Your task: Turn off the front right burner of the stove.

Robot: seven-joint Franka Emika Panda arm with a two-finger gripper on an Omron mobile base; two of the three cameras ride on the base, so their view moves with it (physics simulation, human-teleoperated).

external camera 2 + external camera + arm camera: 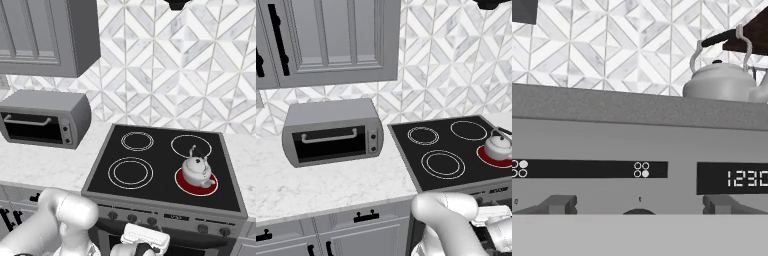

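The stove [165, 192], a flat glossy black glass cooktop with four round burner zones and a grey front panel, sits in the pale marble counter [316, 185] to the right of a grey box-shaped toaster oven [332, 132]. Its front right burner [197, 184] glows as a solid red disc under a white metal kettle [196, 170] with a dark handle, while the other three zones show as plain white rings. Below the glass, the grey front panel [165, 216] carries a row of small dark knobs [202, 229], and the two at its right end lie nearest the lit zone.

The white robot arm reaches low in front of that panel, and its two-finger gripper [145, 245] hangs just below the panel's middle, jaws spread wide with nothing between them. In the hand view the camera looks straight at the panel: one knob top rises at the lower edge in the middle, between the two open fingers, with a black digital clock display [734, 178] above the right one and the kettle up and to the right.

I judge the knob for the lit burner lies straight ahead between the gripper's fingers, so the coming move likely calls for no sideways shift before closing on it. The icon above it, with its lower right circle filled, shows that this knob governs that burner.
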